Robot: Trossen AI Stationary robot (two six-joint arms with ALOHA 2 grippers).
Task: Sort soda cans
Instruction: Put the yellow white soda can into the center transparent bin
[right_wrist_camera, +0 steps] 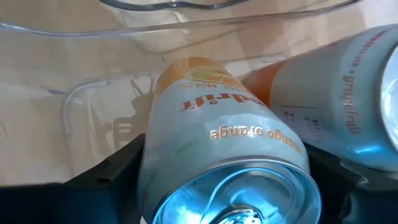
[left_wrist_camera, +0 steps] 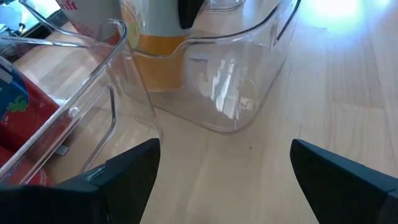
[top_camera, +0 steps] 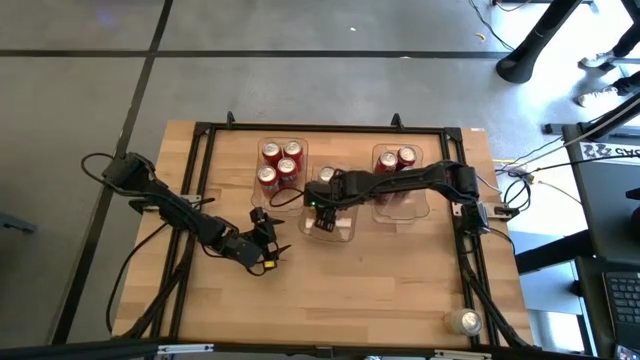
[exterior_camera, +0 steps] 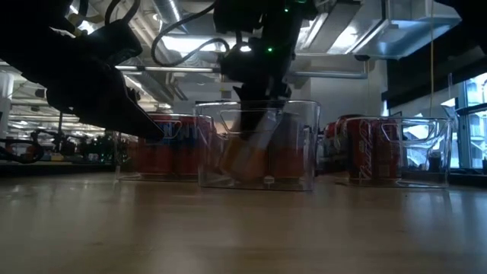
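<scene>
High view: a wooden table (top_camera: 390, 290) carries three clear bins in a row at its far side. The middle bin (top_camera: 331, 225) is the landmark. To its left, a bin (top_camera: 281, 165) holds four red cans (top_camera: 280, 164) standing upright. To its right, another bin (top_camera: 402, 190) holds red cans (top_camera: 396, 159), two at its far end and more partly hidden under the right arm. One pale can (top_camera: 465, 321) stands alone, well apart from the middle bin, at the table's near right corner.

The right gripper (top_camera: 322, 212) reaches from the right and sits over the middle bin. In the right wrist view, its fingers (right_wrist_camera: 106, 171) are closed around an orange-banded pale can (right_wrist_camera: 217, 162), one finger on each side of it. A second pale can (right_wrist_camera: 336, 93) lies just beside the held one. The low view shows the held can (exterior_camera: 255, 144) tilted inside the middle bin.

The left gripper (top_camera: 268, 250) hovers over bare table just left of and nearer than the middle bin, pointing toward it. In the left wrist view, its fingers (left_wrist_camera: 124, 171) are spread wide apart and hold nothing, with the middle bin's wall (left_wrist_camera: 236, 81) ahead.
</scene>
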